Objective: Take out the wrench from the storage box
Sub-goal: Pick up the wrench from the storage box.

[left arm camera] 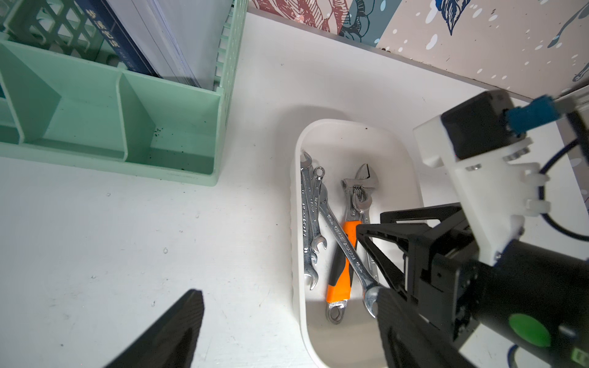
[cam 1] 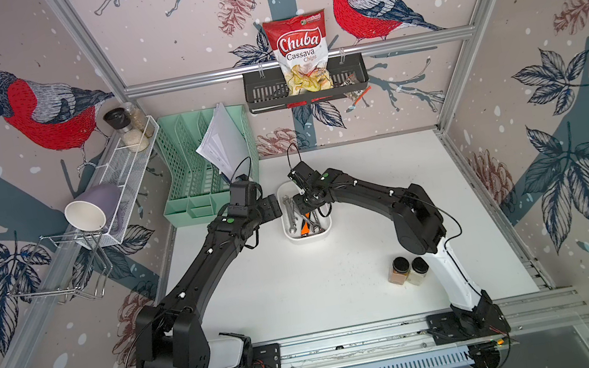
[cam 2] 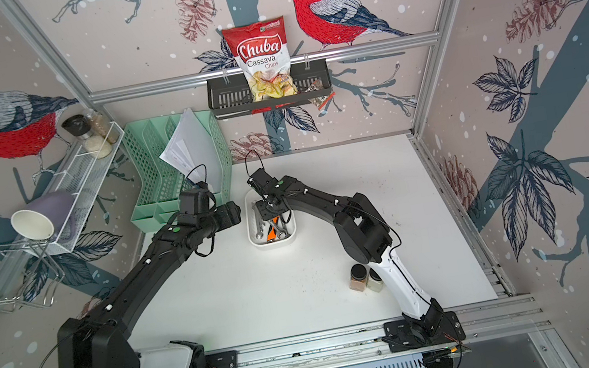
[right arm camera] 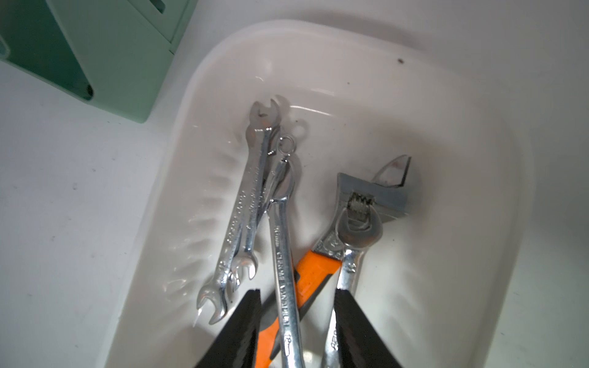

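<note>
Glossy white plastic storage box (right arm camera: pixel 382 105); shiny chromed metal wrench (right arm camera: pixel 284 270).

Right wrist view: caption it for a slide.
Right gripper in the storage box, jaws open either side of a long wrench crossing an orange-handled adjustable wrench.

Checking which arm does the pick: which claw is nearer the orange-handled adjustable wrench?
Right. The right claw is down inside the storage box, straddling the handle of the orange-handled adjustable wrench. The left claw hangs at the box's side rim, not reaching that wrench.
</note>
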{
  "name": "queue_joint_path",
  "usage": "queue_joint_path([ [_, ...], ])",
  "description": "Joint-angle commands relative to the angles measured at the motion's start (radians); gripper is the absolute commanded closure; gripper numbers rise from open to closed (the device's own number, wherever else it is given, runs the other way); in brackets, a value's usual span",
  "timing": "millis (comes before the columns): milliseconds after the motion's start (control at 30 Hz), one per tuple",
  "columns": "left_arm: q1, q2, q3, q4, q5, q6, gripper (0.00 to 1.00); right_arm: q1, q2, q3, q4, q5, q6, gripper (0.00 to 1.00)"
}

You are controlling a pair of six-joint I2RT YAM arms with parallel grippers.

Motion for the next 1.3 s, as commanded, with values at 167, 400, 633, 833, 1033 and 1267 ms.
queue_joint_path([
  [167, 0.008, -0.009, 0.017, 0.005, 0.033, -0.009, 0.11, -0.004, 0.009, 0.027, 0.006, -0.056, -0.013, 0.58],
  [400, 0.033, -0.007, 0.021, -0.002, 0.031, 0.009, 0.11, 0.001, 0.022, 0.031, 0.031, -0.08, 0.032, 0.57],
  [633, 0.039, -0.016, 0.014, 0.002, 0.019, 0.007, 0.11, 0.02, 0.085, 0.099, 0.076, -0.017, -0.011, 0.47],
  [833, 0.042, -0.011, 0.014, 0.003, 0.018, 0.007, 0.11, 0.021, 0.128, 0.136, 0.106, 0.053, -0.057, 0.44],
  [1033, 0.048, -0.002, 0.013, 0.001, 0.025, 0.007, 0.11, 0.021, 0.157, 0.147, 0.118, 0.057, -0.071, 0.45],
  [1267, 0.049, 0.007, 0.016, -0.002, 0.028, 0.008, 0.11, 0.022, 0.171, 0.149, 0.151, 0.059, -0.085, 0.45],
])
